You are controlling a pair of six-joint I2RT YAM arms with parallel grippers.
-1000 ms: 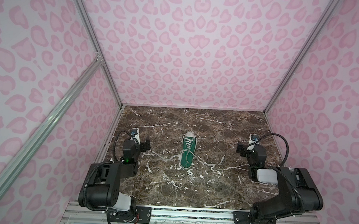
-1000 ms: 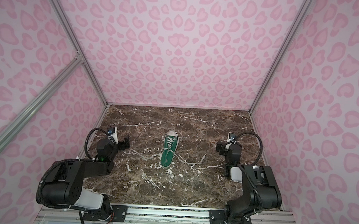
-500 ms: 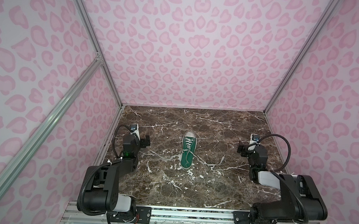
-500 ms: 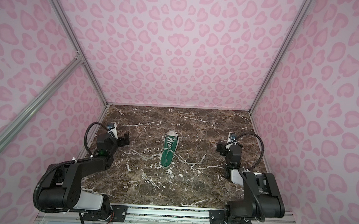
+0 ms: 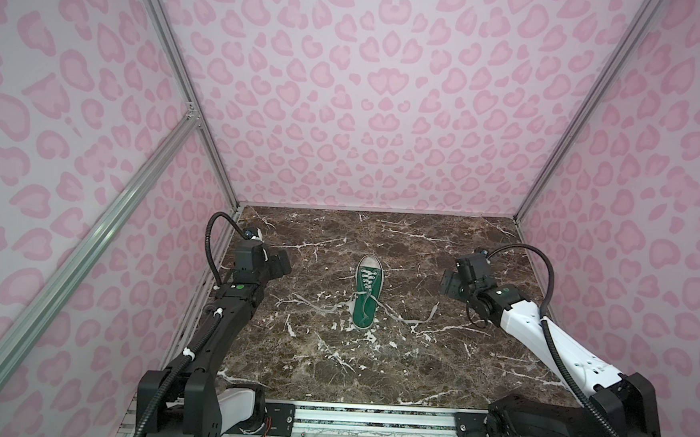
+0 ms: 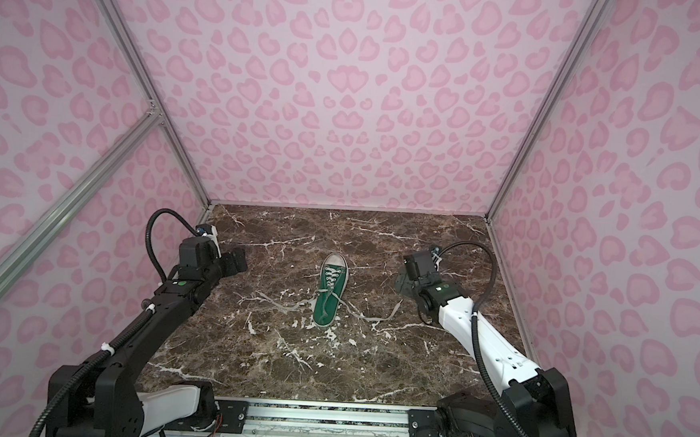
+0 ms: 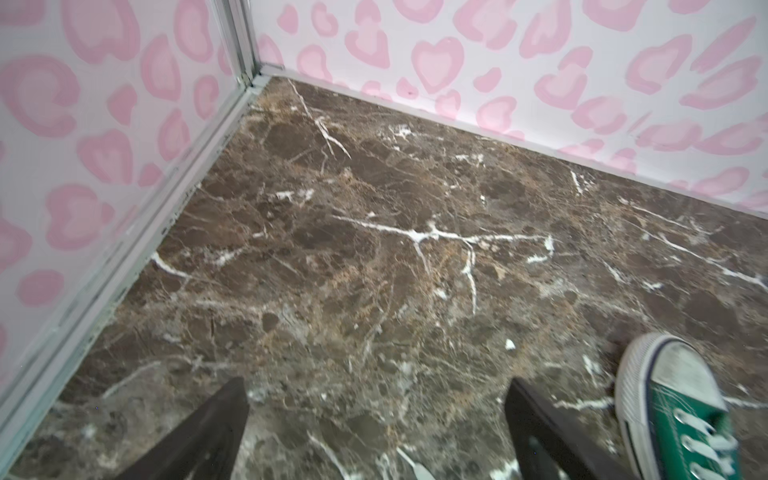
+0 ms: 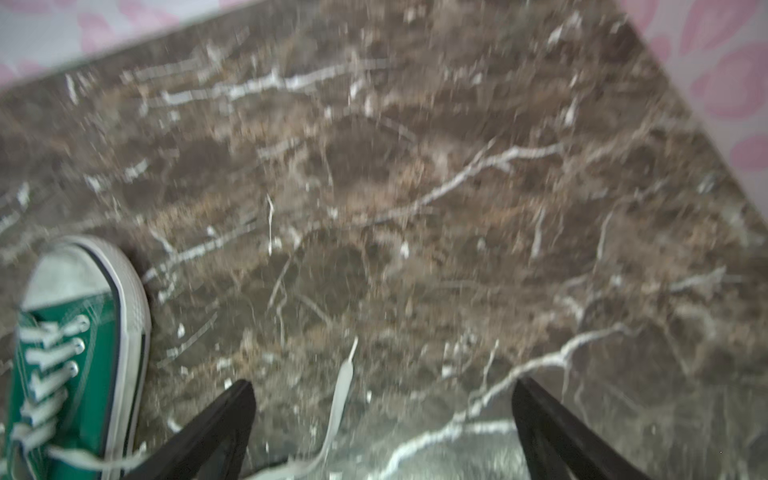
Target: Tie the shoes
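Observation:
The shoes are a single green sneaker (image 5: 368, 293) (image 6: 330, 291) with a white toe cap, lying mid-table with the toe pointing to the back wall. Its white laces are untied: one lace (image 5: 322, 307) trails left, the other lace (image 5: 415, 320) trails right. My left gripper (image 5: 284, 263) (image 6: 239, 259) hovers open left of the shoe, holding nothing. In the left wrist view the left gripper (image 7: 376, 386) has the toe cap (image 7: 681, 374) just outside one finger (image 7: 536, 415). My right gripper (image 5: 446, 283) (image 8: 382, 388) is open right of the shoe, above the right lace's end (image 8: 340, 399).
The brown marble tabletop (image 5: 331, 364) is boxed in by pink patterned walls (image 5: 368, 104) on three sides, with aluminium frame posts (image 5: 189, 89) at the corners. A metal rail (image 5: 369, 420) with both arm bases runs along the front edge.
Both arms have stretched forward from their folded pose. The right gripper has moved left toward the shoe and its lace end; the left gripper rose a little. The shoe has not moved.

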